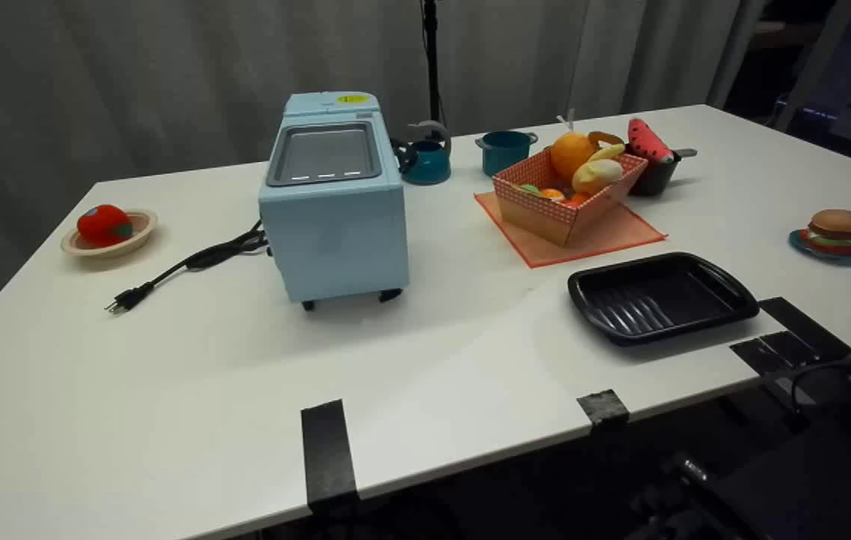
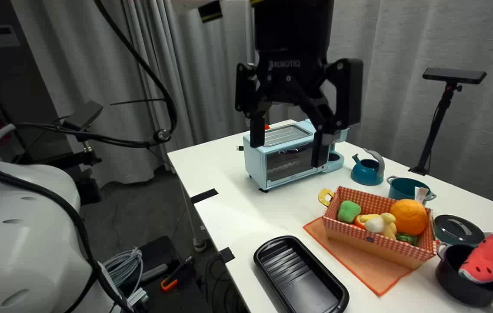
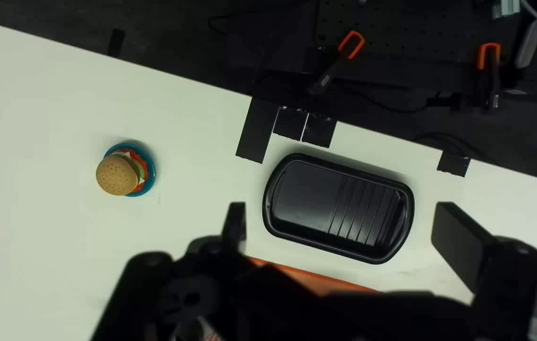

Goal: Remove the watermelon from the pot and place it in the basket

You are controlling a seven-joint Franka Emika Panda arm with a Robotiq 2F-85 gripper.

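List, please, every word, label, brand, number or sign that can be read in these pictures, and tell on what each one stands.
"ROBOTIQ": on the gripper, in an exterior view.
Yellow sticker on the light-blue toaster oven: too small to read.
Pale sign on the dark panel: too small and blurred to read.
White tag by the toy orange: any print too small to read.

The red, wedge-shaped plush watermelon [image 2: 486, 260] is showing black dots and a pale, greenish rind, while the round black pot [image 2: 464, 289] is showing a grey handle. The tan, rectangular basket [image 2: 377, 250] is wearing red-and-white gingham, the thin orange cloth [image 2: 361, 263] is showing a redder border, and the boxy toaster oven [image 1: 339, 244] is showing pale blue.
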